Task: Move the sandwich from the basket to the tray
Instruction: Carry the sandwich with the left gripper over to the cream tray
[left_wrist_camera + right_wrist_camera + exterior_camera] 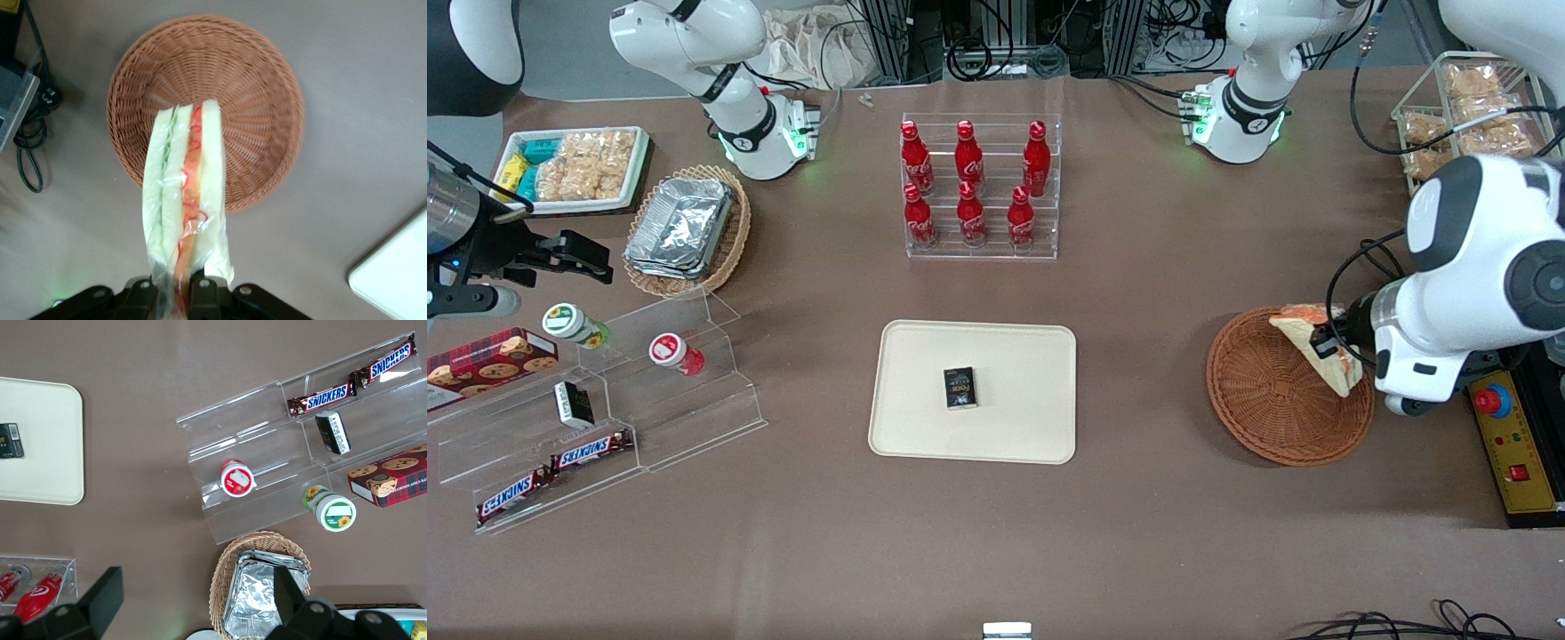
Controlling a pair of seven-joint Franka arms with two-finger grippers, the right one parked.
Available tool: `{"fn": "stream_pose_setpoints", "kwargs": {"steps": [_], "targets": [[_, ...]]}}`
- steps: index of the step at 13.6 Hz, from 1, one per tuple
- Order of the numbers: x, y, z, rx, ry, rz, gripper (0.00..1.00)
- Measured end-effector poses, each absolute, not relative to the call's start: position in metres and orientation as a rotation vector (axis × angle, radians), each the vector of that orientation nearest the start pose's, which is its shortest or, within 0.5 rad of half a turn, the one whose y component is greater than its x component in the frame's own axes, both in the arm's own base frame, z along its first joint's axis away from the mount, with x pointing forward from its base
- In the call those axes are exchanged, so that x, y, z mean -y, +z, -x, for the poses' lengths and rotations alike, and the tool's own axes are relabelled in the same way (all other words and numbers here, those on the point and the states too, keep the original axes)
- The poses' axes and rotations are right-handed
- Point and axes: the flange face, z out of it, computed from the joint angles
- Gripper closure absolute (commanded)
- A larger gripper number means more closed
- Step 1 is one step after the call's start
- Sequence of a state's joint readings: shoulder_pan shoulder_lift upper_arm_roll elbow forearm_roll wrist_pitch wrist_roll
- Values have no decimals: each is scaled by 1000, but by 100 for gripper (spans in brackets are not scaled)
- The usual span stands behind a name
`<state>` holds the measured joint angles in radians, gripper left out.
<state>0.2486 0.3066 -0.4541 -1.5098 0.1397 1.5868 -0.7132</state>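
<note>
**Sandwich Lifted Above the Basket**

Brown tabletop [1138,356] is stretching across the whole scene, with the cream tray [925,427] lying flat near its middle and a small black box [960,388] sitting on the tray. Toward the working arm's end of the table, the reddish-brown wicker basket [1263,400] is resting on the cloth, well apart from the tray.

The left arm's gripper [175,293] is hanging over the basket and is clamping the sandwich [183,200] by one end, its fingers [203,290] pressing close on the bread's two faces. In the wrist view the sandwich is pointing away from the gripper, showing its edge: pale bread with a green layer and an orange-red layer, all inside a clear wrapper. It is hanging above the basket [260,100] rather than lying in it; the woven bowl is showing nothing else inside. In the front view the sandwich [1320,348] is appearing over the basket's rim on the side nearest the arm, tilted, with one corner pointing down. A corner of the tray [400,273] is showing in the wrist view, apart from the basket.

Farther from the front camera than the tray, a clear rack of red bottles [974,182] is standing upright. Toward the parked arm's end, a tan wicker basket of foil containers [685,227] is sitting beside a stepped clear stand [649,391] with Snickers bars [591,449] on it.
</note>
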Motion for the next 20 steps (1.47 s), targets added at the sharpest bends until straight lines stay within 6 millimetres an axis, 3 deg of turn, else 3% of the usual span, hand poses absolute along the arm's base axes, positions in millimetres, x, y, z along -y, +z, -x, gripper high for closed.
{"fn": "stream_pose_setpoints", "kwargs": {"steps": [2,4,7,9,11,15,20], "targets": [[103,526,-620,623,207,3013,100],[128,550,-616,465,162,3075,100],[167,556,-605,183,163,3132,100],[197,547,-598,33,189,3150,100],[239,526,-590,-88,174,3166,100],[330,455,-566,-299,182,3131,100],[396,357,-564,-355,156,3112,100]]}}
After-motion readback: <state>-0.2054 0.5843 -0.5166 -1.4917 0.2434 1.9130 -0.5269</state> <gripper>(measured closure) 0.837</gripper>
